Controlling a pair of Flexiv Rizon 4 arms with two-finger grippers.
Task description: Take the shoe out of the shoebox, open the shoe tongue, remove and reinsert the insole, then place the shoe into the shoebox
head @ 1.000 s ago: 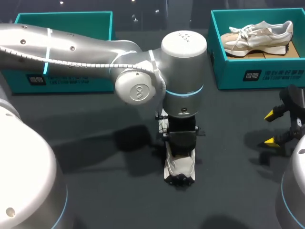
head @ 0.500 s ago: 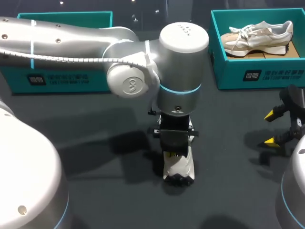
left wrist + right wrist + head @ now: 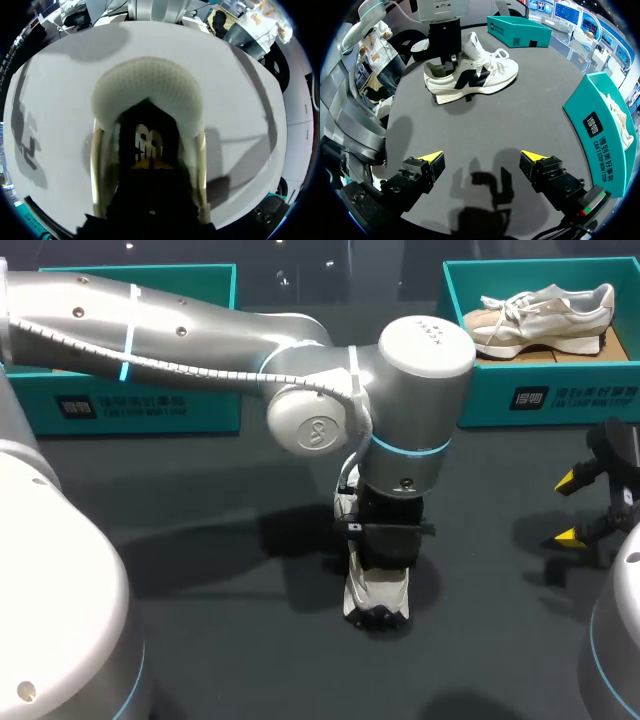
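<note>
Left claw (image 3: 385, 550), just shifted rightward, sits inside the shoe's (image 3: 377, 598) heel opening, its grip indiscernible; right claw (image 3: 482, 165) waits wide open and empty; insole removal apparently beginning.

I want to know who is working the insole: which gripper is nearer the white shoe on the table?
Left. The left gripper is down at the heel opening of the white shoe. The right gripper hangs open, well apart, off to the shoe's right.
</note>
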